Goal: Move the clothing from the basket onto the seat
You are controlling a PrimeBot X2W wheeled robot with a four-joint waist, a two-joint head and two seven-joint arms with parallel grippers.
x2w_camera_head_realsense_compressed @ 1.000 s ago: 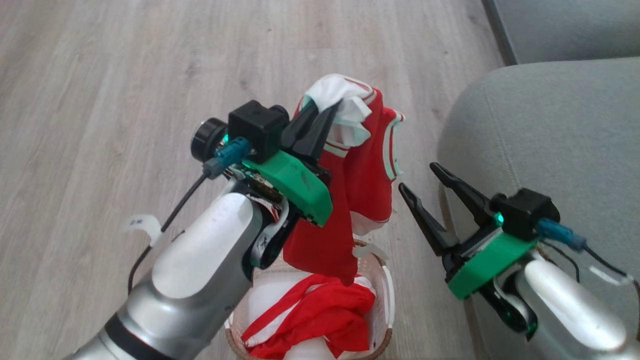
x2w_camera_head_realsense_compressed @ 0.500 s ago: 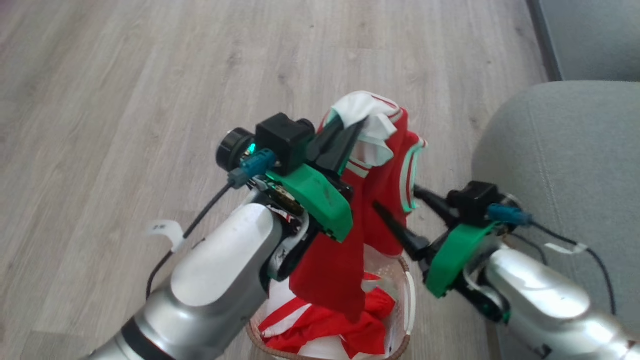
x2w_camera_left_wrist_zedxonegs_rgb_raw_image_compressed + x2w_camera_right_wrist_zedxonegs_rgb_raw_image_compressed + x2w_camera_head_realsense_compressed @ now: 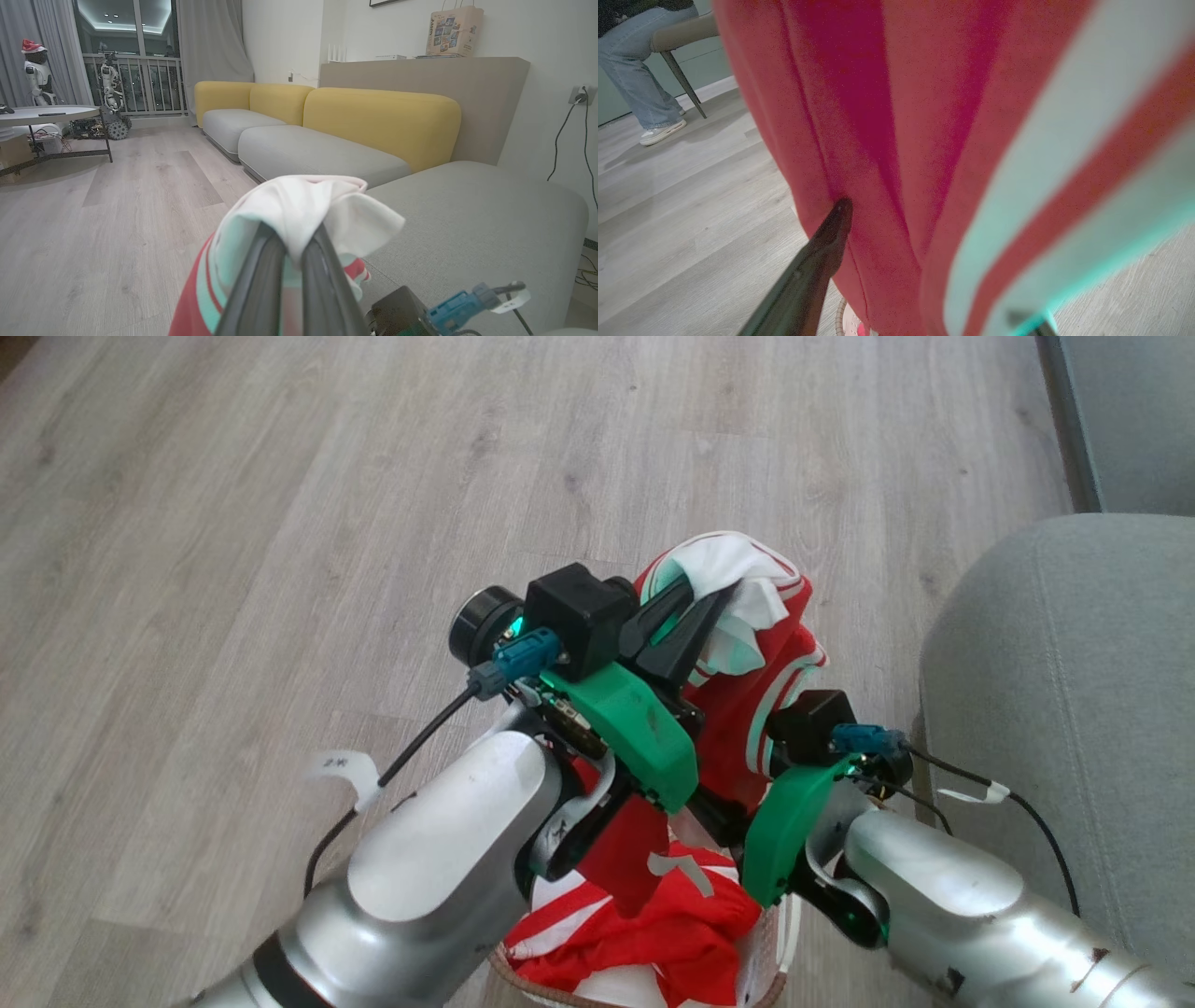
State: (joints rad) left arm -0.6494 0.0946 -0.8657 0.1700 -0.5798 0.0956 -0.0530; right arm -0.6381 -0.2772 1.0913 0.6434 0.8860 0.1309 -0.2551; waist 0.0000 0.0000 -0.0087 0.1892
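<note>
Left gripper (image 3: 702, 609): pressed together on the white collar of the held garment (image 3: 747, 728), raised above the basket (image 3: 792, 933)
Right gripper (image 3: 924, 219): spread wide, held garment hanging between its fingers; the tip of one finger (image 3: 817, 266) touches the red cloth
Held garment: hangs from its collar, lower end over the basket
Second garment (image 3: 672, 933): red and white, crumpled inside the basket
Basket: on the wood floor (image 3: 280, 523), just beside the seat (image 3: 1055, 709)
Seat: grey cushion at the robot's right
</note>
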